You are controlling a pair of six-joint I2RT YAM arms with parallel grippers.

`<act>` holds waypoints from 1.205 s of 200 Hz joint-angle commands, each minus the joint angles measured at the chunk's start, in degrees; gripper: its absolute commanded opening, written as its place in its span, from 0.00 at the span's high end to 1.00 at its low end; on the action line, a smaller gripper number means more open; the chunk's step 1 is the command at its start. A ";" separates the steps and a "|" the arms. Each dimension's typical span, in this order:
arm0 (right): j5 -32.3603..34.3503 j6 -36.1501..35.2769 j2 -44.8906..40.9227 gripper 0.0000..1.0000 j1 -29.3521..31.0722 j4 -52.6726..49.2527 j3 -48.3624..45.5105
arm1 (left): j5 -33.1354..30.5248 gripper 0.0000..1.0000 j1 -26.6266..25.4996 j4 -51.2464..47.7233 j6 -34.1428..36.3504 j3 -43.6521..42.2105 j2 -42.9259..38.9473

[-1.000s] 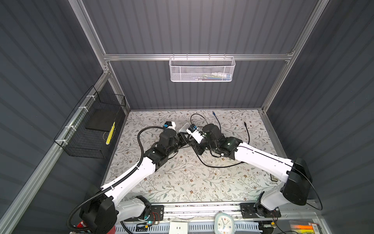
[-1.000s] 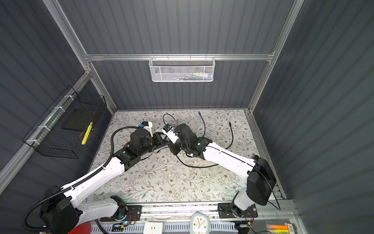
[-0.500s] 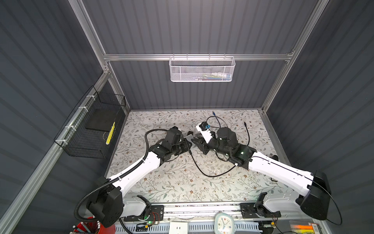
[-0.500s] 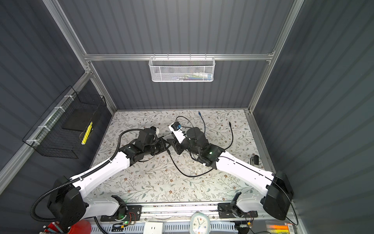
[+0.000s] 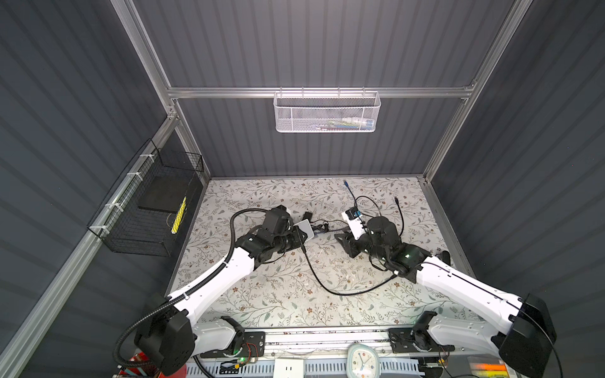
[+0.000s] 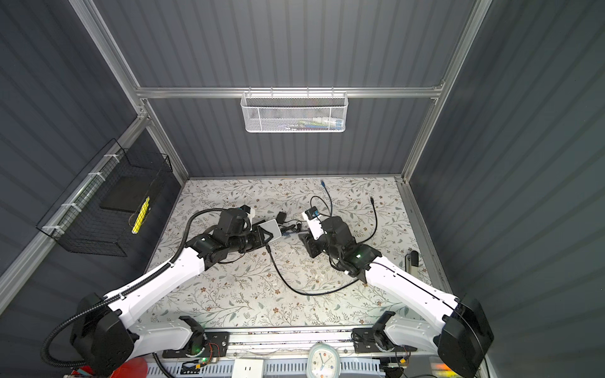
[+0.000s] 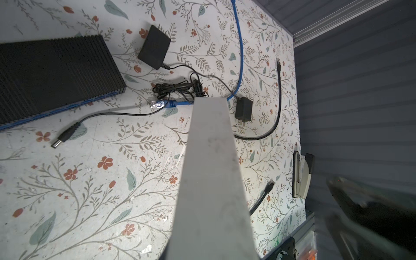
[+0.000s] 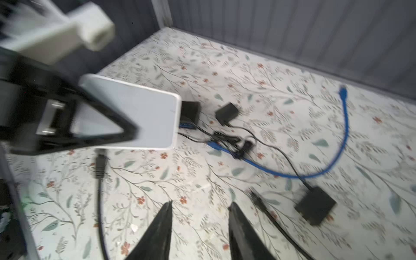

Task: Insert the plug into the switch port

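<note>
Left tool [image 5: 299,234] clenched the switch [image 8: 135,117] off the bench [image 5: 278,294], steadying its port; right tool [image 8: 200,203] gaped empty, plug [image 8: 101,162] apparently seated.

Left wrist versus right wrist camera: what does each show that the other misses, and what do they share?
Left wrist only: the black ribbed box seen nearly whole, a loose barrel plug, and a stapler by the wall.
Right wrist only: the left gripper clamped on the white box; a black cable's plug at that box's edge; and the far end of the blue cable.
Both: open, empty right gripper, white box, blue cable, bundled black cord, floral mat.
</note>
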 commanded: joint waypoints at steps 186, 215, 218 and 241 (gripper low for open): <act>-1.21 -3.80 39.41 0.51 -9.64 -11.90 17.91 | -1.40 1.00 0.41 6.96 6.12 -7.96 -9.93; -3.68 -2.65 37.93 0.50 -9.93 -10.92 16.17 | -1.14 1.00 0.46 7.33 6.35 -7.83 -9.18; -4.11 -2.56 37.74 0.50 -10.00 -10.77 16.07 | -1.06 1.00 0.42 7.41 6.38 -7.75 -9.13; -4.87 -2.49 37.20 0.50 -10.48 -11.32 15.66 | -1.14 1.00 0.51 7.62 6.30 -8.03 -8.86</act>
